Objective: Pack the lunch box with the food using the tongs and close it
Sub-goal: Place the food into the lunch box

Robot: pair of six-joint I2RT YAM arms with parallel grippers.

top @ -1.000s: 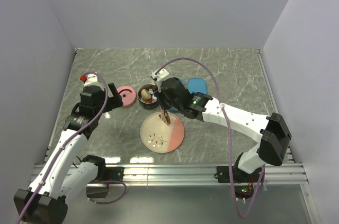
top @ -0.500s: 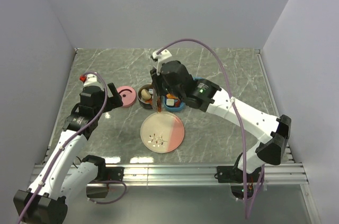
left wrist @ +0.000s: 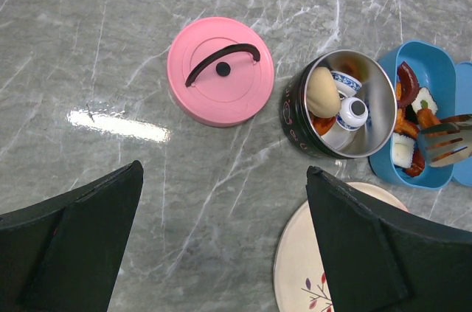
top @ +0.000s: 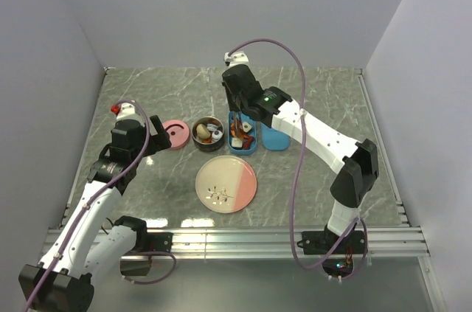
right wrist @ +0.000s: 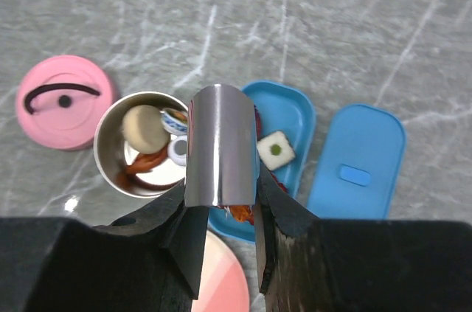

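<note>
Pink lid (left wrist: 230,96), blue lunch box (right wrist: 293,116)

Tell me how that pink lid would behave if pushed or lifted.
The pink lid lies flat, so it would probably slide on the glossy table, not roll. Its black handle likely offers a grip; it looks light.

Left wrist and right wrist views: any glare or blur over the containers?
Left wrist: one bright glare streak on the marble table near the pink lid, clear of the steel bowl, both sharp. Right wrist: the tongs sit close to the lens, shiny and soft, covering part of the blue lunch box.
</note>
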